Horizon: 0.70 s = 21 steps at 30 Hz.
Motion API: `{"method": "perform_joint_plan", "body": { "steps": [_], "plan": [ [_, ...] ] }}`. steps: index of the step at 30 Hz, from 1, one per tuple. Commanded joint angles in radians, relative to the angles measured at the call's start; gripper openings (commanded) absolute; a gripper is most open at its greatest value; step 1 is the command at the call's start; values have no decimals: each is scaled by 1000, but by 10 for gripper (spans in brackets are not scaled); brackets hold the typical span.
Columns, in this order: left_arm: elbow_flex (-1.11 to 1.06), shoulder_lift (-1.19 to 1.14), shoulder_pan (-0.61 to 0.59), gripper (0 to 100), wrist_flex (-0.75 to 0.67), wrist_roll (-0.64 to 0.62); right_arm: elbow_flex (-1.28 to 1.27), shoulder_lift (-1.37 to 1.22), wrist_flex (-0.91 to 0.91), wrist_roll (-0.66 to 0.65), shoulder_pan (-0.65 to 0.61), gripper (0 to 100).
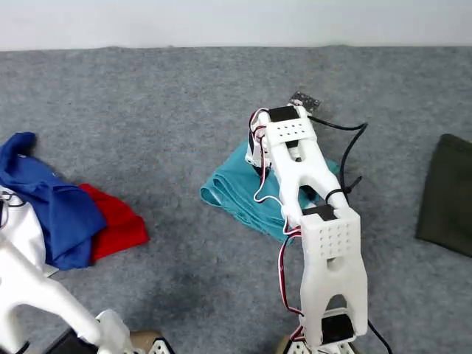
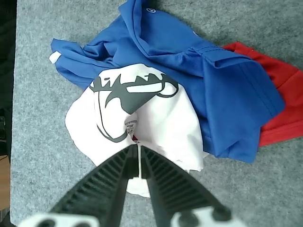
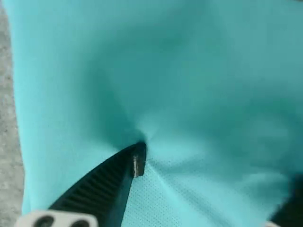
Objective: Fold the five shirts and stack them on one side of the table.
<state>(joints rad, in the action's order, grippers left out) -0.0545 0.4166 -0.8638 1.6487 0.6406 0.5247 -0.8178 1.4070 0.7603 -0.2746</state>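
- Left gripper point(image 2: 140, 163), jaws together, hangs over the white shirt point(image 2: 156, 123) beside the blue shirt point(image 2: 199, 61).
- Right gripper point(image 3: 213, 189), jaws apart, presses 1 fingertip point(image 3: 137, 163) into the teal shirt point(image 3: 189, 71).

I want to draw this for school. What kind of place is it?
Probably a robot practice bench, maybe in a lab. Loose shirts in teal, blue and red lie on a grey table, and two white robot arms with bare wires stand over them.
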Motion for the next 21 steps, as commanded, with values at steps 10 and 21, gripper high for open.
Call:
{"method": "perform_joint_plan", "body": {
  "steps": [10, 21],
  "plan": [
    [2, 34, -8, 17, -17, 3, 46, -81, 137, -68, 62, 10],
    [4, 34, -6, 17, -17, 5, 160, 127, 351, -474, 237, 9]
  ]
}}
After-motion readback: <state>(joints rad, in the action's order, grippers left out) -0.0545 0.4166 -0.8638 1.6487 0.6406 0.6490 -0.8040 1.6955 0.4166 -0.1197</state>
